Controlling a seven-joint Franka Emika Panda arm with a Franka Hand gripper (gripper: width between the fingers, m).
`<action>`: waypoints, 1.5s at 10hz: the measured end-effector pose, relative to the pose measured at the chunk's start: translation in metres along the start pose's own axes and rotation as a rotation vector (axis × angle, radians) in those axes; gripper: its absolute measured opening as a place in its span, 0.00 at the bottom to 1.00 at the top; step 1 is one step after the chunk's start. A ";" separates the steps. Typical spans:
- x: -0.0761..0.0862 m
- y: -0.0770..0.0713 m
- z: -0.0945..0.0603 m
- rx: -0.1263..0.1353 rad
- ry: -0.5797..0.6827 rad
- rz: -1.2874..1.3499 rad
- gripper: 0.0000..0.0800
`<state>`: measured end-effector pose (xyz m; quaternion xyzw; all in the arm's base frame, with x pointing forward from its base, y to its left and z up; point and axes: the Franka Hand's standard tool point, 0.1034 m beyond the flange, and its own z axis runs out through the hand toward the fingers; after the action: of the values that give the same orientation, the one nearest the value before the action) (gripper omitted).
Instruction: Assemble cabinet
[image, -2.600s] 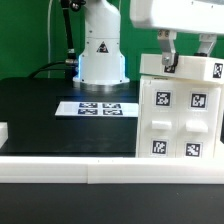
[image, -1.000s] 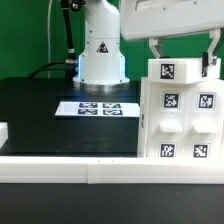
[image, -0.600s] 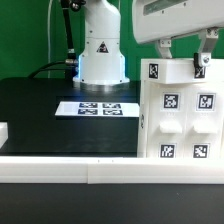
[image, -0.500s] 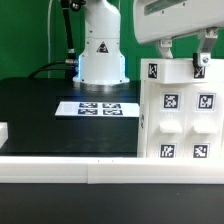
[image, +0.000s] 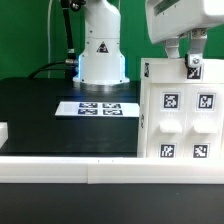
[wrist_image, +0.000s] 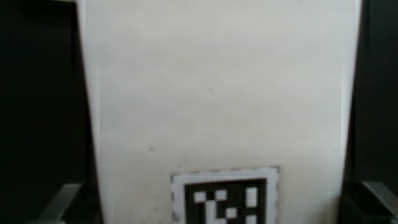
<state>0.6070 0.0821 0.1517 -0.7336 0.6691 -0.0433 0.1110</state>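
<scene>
The cabinet (image: 180, 120), a large white box with marker tags on its knobbed door panels, stands upright at the exterior view's right on the black table. My gripper (image: 183, 57) comes down from above onto its top edge, one finger on each side. In the wrist view the cabinet's white face (wrist_image: 214, 90) with one tag fills the space between the fingers, and both dark fingertips (wrist_image: 63, 202) lie against its sides. The gripper (wrist_image: 217, 203) looks shut on the cabinet.
The marker board (image: 98, 108) lies flat in the middle of the table. The robot base (image: 100, 55) stands behind it. A white rail (image: 100, 172) runs along the front edge. A small white piece (image: 3, 130) shows at the left edge.
The gripper has turned, so its fingers look closer together. The cabinet's top tag has moved slightly left. The cabinet stays upright in the same spot.
</scene>
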 end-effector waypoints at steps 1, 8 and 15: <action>0.000 0.000 0.000 0.001 -0.001 -0.021 0.70; -0.002 -0.009 -0.023 0.056 -0.065 -0.092 1.00; -0.018 -0.014 -0.027 -0.048 -0.070 -0.742 1.00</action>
<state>0.6124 0.0985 0.1830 -0.9297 0.3541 -0.0400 0.0932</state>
